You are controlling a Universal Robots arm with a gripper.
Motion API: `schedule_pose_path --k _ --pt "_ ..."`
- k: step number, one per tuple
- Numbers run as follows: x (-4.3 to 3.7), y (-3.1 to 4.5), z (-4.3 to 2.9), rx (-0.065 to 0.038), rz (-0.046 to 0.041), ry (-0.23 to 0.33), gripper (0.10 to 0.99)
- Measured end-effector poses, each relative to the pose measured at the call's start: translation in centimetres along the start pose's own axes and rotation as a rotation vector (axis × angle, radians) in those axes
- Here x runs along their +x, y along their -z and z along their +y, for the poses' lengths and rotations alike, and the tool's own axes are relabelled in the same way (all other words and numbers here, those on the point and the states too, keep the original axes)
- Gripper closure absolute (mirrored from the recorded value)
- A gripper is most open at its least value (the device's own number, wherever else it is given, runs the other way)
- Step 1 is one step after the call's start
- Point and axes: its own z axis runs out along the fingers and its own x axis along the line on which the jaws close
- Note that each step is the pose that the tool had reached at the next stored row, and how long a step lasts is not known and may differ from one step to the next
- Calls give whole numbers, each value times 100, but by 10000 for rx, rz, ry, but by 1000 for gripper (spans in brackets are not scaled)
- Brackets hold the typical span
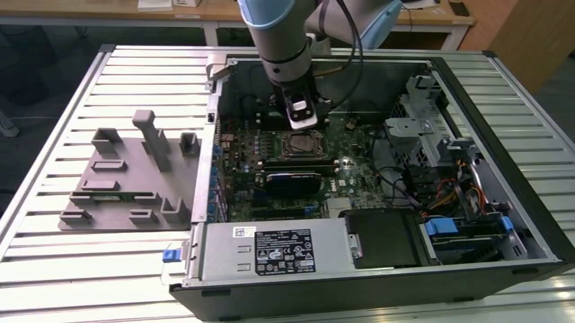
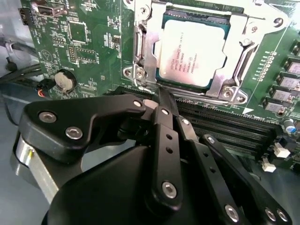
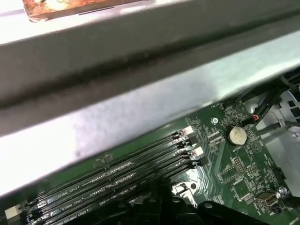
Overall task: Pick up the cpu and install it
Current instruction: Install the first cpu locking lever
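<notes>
Beside pincer (image 2: pixel 161 101), cpu (image 2: pixel 190 52) in socket (image 2: pixel 140 49)

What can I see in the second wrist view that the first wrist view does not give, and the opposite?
The second wrist view alone gives the cpu lying in its metal-framed socket, just beyond the gripper. The first wrist view alone gives a long grey metal wall of the case. Both give the green motherboard, its round coin battery and the black memory slots.
</notes>
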Motion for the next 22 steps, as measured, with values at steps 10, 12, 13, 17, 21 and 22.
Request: schedule_pose_path --k 10,12,13,17,21,22 --pt "-26 113 33 12 19 -18 980" --pt "-26 112 33 11 19 -18 980" --pt "-27 112 33 11 19 -18 980" --pt "-26 113 34 106 11 3 980" --pt "-25 107 33 474 -19 84 980" --pt "-25 105 33 587 -27 108 980"
